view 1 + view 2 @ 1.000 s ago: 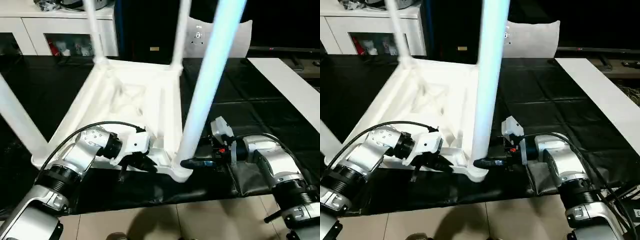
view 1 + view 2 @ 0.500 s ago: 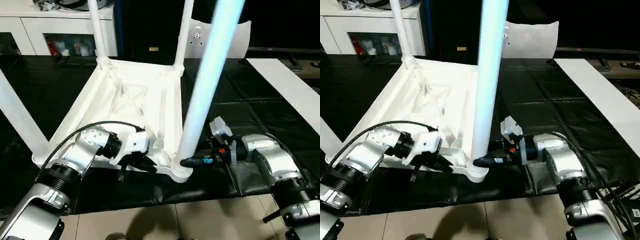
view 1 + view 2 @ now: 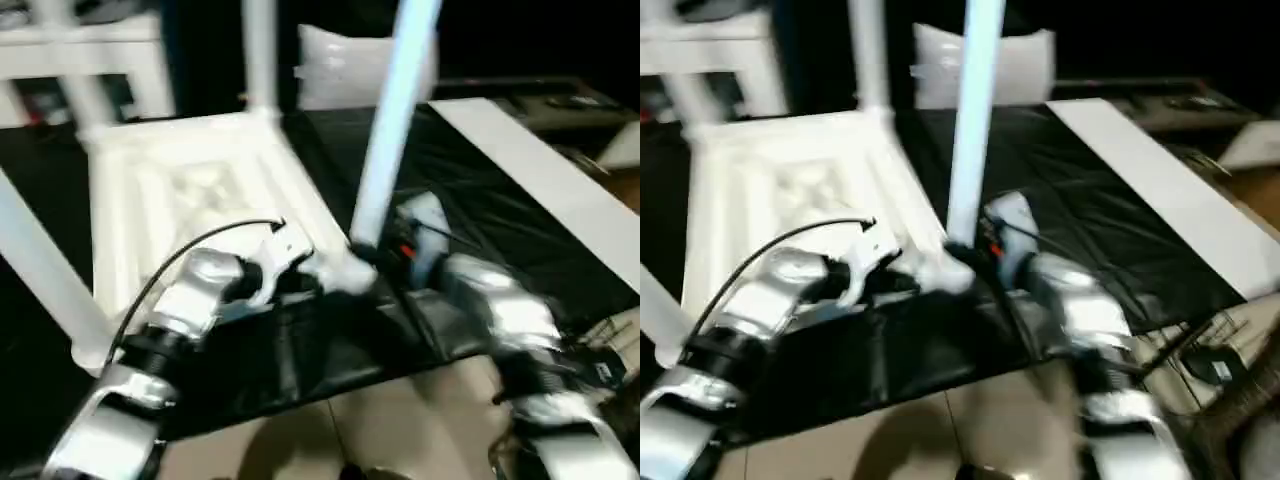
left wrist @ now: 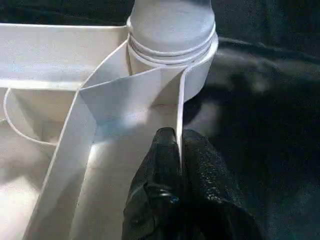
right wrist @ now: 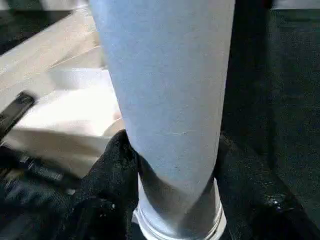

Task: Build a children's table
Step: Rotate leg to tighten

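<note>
The children's table lies upside down on a black cover, its white tabletop point(image 3: 200, 190) showing the ribbed underside. Three tube legs stand up from its corners point(image 3: 260, 55) point(image 3: 45, 270) point(image 3: 75, 95). A fourth leg point(image 3: 390, 130) rises from the near right corner socket point(image 4: 172, 55). My left gripper point(image 4: 179, 145) is shut on a thin upright rib of the tabletop just beside that socket. My right gripper point(image 5: 172, 150) is shut on the lower end of that leg point(image 5: 165, 75), one black finger point(image 5: 112, 165) on each side, just above the socket.
A white cabinet point(image 3: 100, 50) stands at the back left and a white cushion-like thing point(image 3: 350, 70) behind the table. A long white board point(image 3: 530, 170) lies on the black cover at the right. Tiled floor point(image 3: 380, 420) shows past the cover's near edge.
The whole picture has swung and blurred, so the camera has moved. My right gripper's fingers have closed in on the leg. The left gripper keeps its hold on the rib.
</note>
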